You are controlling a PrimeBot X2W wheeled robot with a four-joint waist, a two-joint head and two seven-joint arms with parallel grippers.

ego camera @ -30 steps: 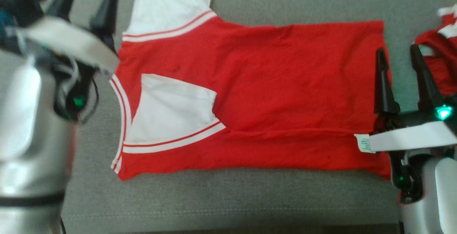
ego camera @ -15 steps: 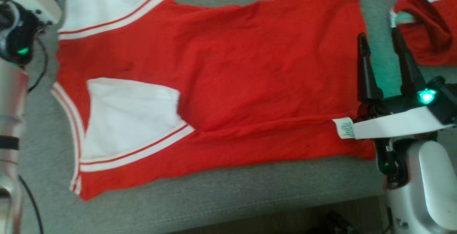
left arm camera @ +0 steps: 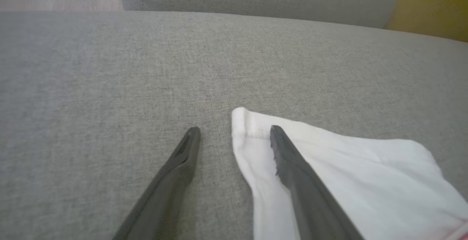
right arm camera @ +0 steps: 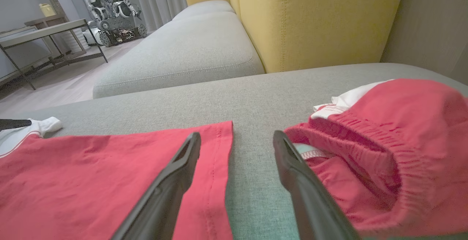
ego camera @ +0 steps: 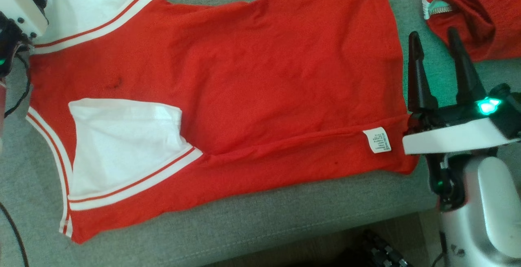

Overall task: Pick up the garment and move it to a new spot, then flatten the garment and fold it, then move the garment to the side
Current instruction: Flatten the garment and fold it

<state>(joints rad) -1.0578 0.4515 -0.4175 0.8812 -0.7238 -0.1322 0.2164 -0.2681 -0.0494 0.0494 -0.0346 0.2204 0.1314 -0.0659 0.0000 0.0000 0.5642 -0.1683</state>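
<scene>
Right wrist view reveals yellow backrest (right arm camera: pixel 314 17) beyond garment (right arm camera: pixel 91 174).

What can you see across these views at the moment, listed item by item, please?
shirt: one, red with white sleeves and trim, spread flat on the sofa seat
care label: one, white, on the shirt near its hem
second garment: one, red with an elastic waistband, bunched past the shirt's hem
sofa seat: one, grey, under both garments
backrest cushion: one, yellow, behind the seat
table: one, metal-framed, far background
other robots: two, white and dark, beyond the table
left gripper: one, dark, open, at the shirt's sleeve tip
right gripper: one, dark, open, beside the hem
</scene>
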